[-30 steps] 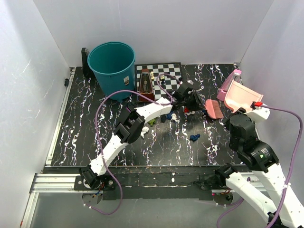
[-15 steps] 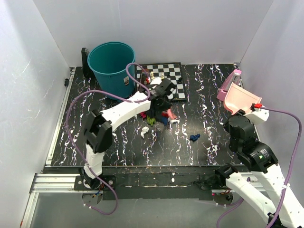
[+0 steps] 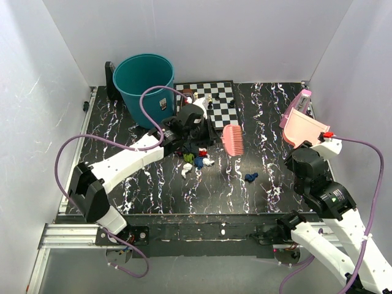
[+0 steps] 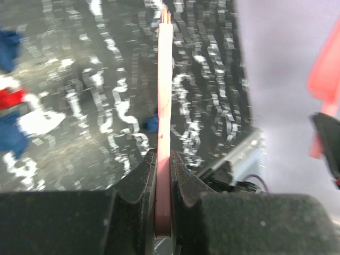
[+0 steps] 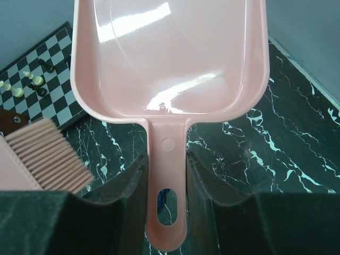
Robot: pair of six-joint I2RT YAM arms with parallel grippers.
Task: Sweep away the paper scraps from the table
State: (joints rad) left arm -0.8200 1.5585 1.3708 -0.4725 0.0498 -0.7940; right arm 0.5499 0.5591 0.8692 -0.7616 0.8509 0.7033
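Observation:
My left gripper is shut on a pink brush, seen edge-on in the left wrist view, held well above the black veined table. Paper scraps, red, blue, green and white, lie bunched left of the brush; red, white and blue ones show in the left wrist view. One dark blue scrap lies apart to the right. My right gripper is shut on the handle of a pink dustpan, held raised at the table's right side.
A teal bin stands at the back left. A chessboard with several pieces and a brown metronome lies behind the scraps. White walls close in the left, back and right. A metal rail runs along the near edge.
My left arm has swung the brush from the right of the table leftward across the scraps, then lifted it back right of them. The scraps are pushed into a tighter bunch.

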